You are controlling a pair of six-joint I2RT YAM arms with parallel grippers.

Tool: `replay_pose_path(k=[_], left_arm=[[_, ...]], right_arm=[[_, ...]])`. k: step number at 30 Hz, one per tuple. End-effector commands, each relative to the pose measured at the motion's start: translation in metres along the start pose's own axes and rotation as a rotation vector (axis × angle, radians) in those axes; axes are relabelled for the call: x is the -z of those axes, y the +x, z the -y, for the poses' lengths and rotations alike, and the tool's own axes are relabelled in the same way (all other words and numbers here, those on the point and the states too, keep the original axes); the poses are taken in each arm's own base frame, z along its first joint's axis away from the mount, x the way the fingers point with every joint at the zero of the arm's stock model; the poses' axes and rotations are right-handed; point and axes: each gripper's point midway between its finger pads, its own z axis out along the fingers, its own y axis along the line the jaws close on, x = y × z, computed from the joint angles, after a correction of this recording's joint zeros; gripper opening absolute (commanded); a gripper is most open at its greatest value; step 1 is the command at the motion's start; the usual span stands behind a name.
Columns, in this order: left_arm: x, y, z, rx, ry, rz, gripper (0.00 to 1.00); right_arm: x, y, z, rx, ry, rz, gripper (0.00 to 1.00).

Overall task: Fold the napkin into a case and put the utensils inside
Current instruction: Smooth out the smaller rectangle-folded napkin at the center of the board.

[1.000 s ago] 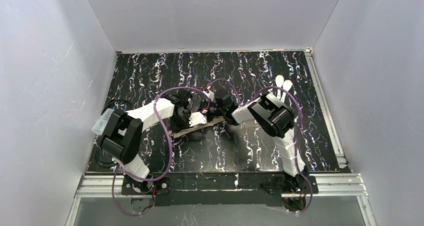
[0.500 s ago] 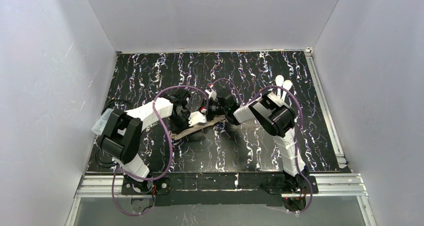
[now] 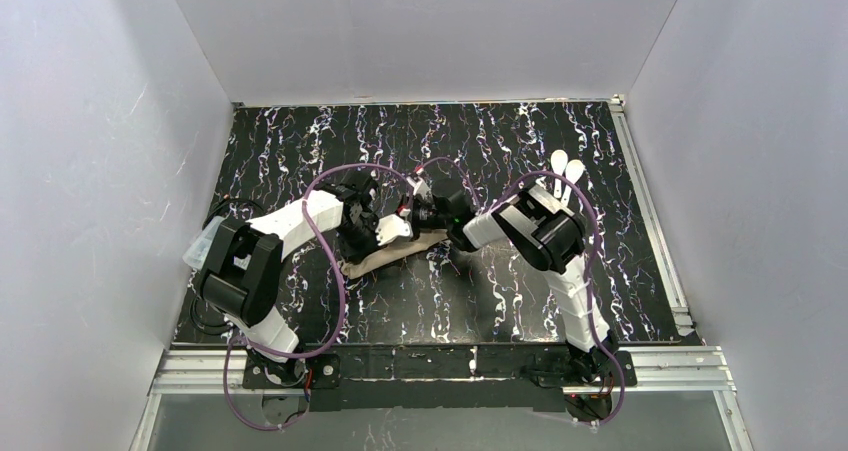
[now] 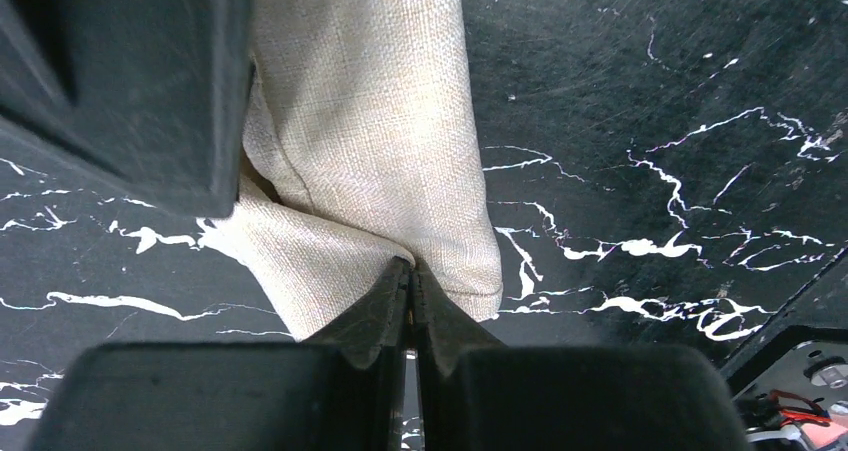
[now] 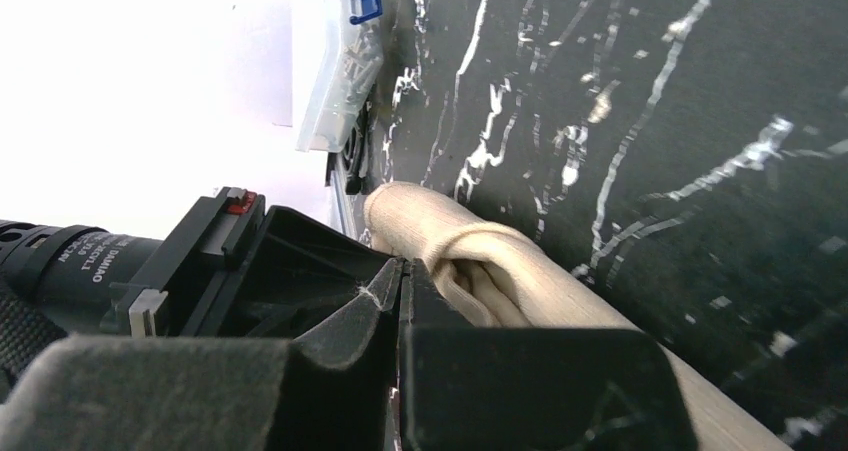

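White-walled booth closed around a dark marbled surface (image 3: 300, 136).
Three plain, pale panels shut the space in: a left wall (image 3: 100, 171), a back wall (image 3: 420, 31) and a right wall (image 3: 760, 171), all bare, the left one lightly scuffed. The surface is glossy black with white veins running mostly front to back. A silver metal rail (image 3: 650, 211) lines its right edge, and a wider metal frame (image 3: 440, 366) crosses the near edge. The light is even and soft, with faint shadows.
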Motion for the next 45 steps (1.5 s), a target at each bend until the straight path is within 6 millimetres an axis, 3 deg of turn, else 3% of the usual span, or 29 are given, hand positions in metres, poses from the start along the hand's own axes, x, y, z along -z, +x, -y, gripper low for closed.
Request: replay_pose_path(k=[1,8,14,16,17,18,19,24,28,31,33,38,45], left_arm=[[0.016,-0.013,0.002,0.013,0.009,0.063,0.02],[0.013,-0.01,0.005,0.012,0.018,0.054,0.02],[0.009,-0.002,0.004,0.02,0.006,0.026,0.08],[0.014,-0.001,-0.001,0.031,-0.016,0.025,0.24],[0.019,-0.001,-0.004,0.039,-0.028,0.031,0.46],[0.028,0.0,-0.01,0.054,-0.048,0.04,0.88],[0.035,-0.001,-0.015,0.062,-0.065,0.054,0.97],[0.094,-0.001,-0.041,0.09,-0.205,0.147,0.98],[0.151,-0.016,-0.052,0.019,-0.344,0.302,0.98],[0.175,-0.022,-0.065,0.041,-0.432,0.412,0.98],[0.167,-0.019,-0.07,0.082,-0.44,0.418,0.98],[0.126,-0.018,-0.021,-0.106,-0.162,0.418,0.93],[0.074,-0.014,0.015,-0.404,-0.128,0.452,0.96]], right_arm=[[-0.019,-0.003,-0.026,0.062,-0.049,-0.013,0.09],[-0.035,0.001,-0.01,0.054,-0.002,-0.028,0.08],[-0.043,0.034,0.038,0.033,0.121,-0.121,0.06],[-0.043,0.043,0.055,0.036,0.163,-0.144,0.05],[-0.043,0.046,0.061,0.042,0.179,-0.15,0.04],[-0.043,0.047,0.065,0.052,0.192,-0.15,0.04],[-0.043,0.047,0.069,0.057,0.205,-0.149,0.04],[-0.04,0.049,0.078,0.097,0.247,-0.15,0.02],[-0.037,0.05,0.081,0.111,0.259,-0.147,0.01],[-0.035,0.053,0.084,0.12,0.269,-0.15,0.01],[-0.034,0.054,0.084,0.128,0.271,-0.147,0.01],[-0.033,0.055,0.083,0.133,0.266,-0.148,0.01],[-0.032,0.057,0.084,0.125,0.263,-0.147,0.01]])
